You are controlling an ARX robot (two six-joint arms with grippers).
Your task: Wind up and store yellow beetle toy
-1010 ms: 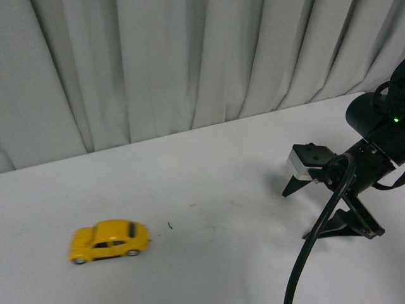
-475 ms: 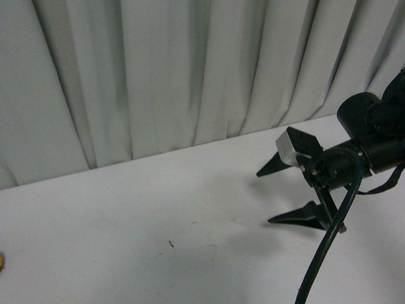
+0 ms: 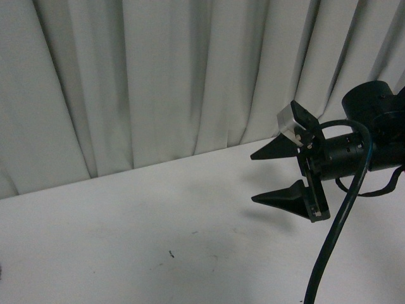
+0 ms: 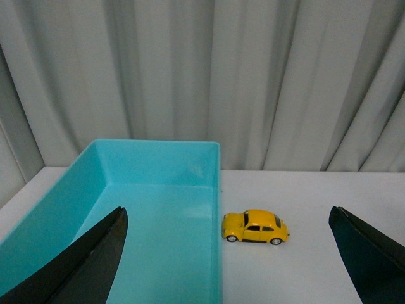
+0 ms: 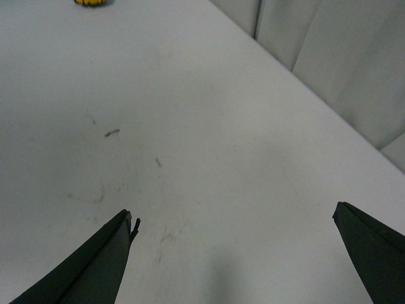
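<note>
The left wrist view is showing what the other two are not: the whole yellow beetle toy [image 4: 255, 227] and a teal bin [image 4: 155, 144]. The toy is standing on its wheels on the white desk [image 4: 316, 190], side-on to the camera, outside the bin and just beside one of its long walls. The right wrist view is catching only a yellow sliver of the toy [image 5: 93, 2] at the frame's edge, far across the desk [image 5: 221, 126] from that arm. The front view is carrying neither the toy nor the bin.

The front view alone is showing an arm from outside. The right end effector [image 3: 252, 178] is hanging at about 3 o'clock, raised above the desk [image 3: 126, 240], with its two black fingers spread wide and gripping nothing. A dark cable [image 3: 335, 240] is drooping from it toward 5 o'clock. A small dark mark [image 3: 171, 254] is lying on the desk near 6 o'clock, and a pale pleated curtain [image 3: 158, 82] is filling the view from 9 through 12 to 2 o'clock.

From its own camera the right end effector [image 5: 232, 210] is likewise gaping over bare desk. The left end effector [image 4: 226, 210] is also spread wide, holding nothing.

The bin is showing only its own bare teal floor and walls.
</note>
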